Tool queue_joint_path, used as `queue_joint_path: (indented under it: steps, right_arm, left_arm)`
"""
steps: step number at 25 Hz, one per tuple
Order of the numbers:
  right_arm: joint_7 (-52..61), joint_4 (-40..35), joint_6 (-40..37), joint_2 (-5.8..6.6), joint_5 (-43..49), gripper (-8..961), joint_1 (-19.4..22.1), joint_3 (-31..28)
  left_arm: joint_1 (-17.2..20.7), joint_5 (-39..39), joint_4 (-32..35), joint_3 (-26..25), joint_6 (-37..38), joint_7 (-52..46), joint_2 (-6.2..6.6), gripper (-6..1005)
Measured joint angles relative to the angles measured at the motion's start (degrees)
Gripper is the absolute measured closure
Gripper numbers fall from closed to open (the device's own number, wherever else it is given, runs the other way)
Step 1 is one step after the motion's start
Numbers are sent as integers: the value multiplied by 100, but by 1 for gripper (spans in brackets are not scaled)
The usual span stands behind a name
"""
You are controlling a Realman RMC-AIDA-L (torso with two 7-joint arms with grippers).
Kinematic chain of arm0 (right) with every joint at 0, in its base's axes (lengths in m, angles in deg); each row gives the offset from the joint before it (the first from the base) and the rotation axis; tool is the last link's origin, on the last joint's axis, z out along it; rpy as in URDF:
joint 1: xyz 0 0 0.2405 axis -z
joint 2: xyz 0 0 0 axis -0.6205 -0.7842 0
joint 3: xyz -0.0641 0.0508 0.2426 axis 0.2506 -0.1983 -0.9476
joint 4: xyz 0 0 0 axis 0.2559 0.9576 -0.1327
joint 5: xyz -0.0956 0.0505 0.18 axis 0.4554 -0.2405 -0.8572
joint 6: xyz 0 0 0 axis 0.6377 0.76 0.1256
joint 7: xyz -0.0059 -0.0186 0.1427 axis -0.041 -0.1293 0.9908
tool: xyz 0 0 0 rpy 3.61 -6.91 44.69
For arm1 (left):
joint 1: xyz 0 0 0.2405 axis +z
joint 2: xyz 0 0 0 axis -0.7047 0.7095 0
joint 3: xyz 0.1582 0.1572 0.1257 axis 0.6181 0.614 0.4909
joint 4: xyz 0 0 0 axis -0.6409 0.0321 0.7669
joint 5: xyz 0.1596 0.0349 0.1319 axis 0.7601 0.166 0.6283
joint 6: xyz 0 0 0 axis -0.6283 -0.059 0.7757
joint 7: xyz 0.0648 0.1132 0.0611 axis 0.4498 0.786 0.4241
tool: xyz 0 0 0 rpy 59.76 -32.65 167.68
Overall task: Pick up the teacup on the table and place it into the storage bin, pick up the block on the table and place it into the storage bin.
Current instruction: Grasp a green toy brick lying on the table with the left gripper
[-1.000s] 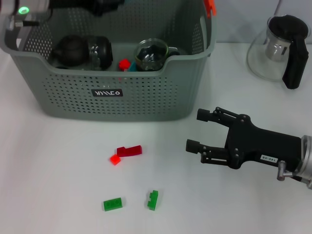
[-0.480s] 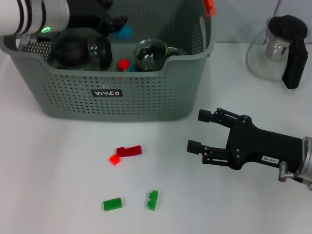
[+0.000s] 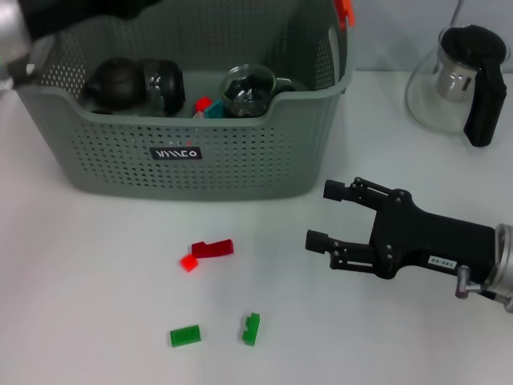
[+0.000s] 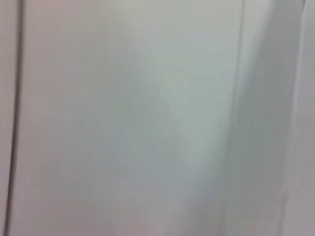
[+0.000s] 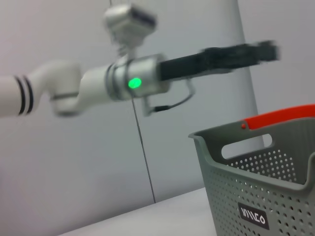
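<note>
Grey storage bin [image 3: 200,152] cropped at top, left gripper [image 5: 263,49] blurred, grip unreadable, right gripper [image 3: 325,215] open, empty.

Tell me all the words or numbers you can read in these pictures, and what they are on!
Small black label on the front of the large grey perforated plastic basket: white letters, but stylised and not clearly readable.
Small white sticker on the black right gripper: print too small to read.
No other text shows.

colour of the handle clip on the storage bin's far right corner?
Orange handle clip on the grey storage bin; clearest in the right wrist view.
</note>
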Motion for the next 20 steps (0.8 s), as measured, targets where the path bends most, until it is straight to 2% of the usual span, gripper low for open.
queue_joint_path:
  steps: [2,3,4,5,6,8,13,16,20]
  right_arm:
    - [0,-1,-2,-4,1,43,-2,0]
    - [0,-2,-4,-6,0,43,-6,0]
    - [0,-2,-4,-9,-1,43,-8,1]
    - [1,-1,-4,-8,-10,43,-9,0]
    - [1,4,-5,-8,-22,43,-11,0]
    - [1,17,-5,-8,-44,43,-11,0]
    - [4,33,-7,-7,-66,44,3,0]
    - [10,34,-7,-1,-69,43,3,0]
    - [93,7,-2,1,-71,43,-1,0]
  left_arm:
    - [121,-544,-856,-504,874,622,177,381]
    - [121,-544,-856,-504,874,622,177,382]
    - [170,-632,-1303,-707,1254,920,268,383]
    - [295,-532,-2136,-1143,1915,1661,426,384]
    - [349,-459,-2249,-1220,2013,1837,434,385]
    - [586,-163,-2501,-1426,2261,2482,390,387]
    - [1204,540,-2481,-1450,2490,3489,128,389]
    - [1460,1010,-2448,-1473,2524,3939,33,390]
    - [1604,1693,-2351,-1485,2469,4460,-30,392]
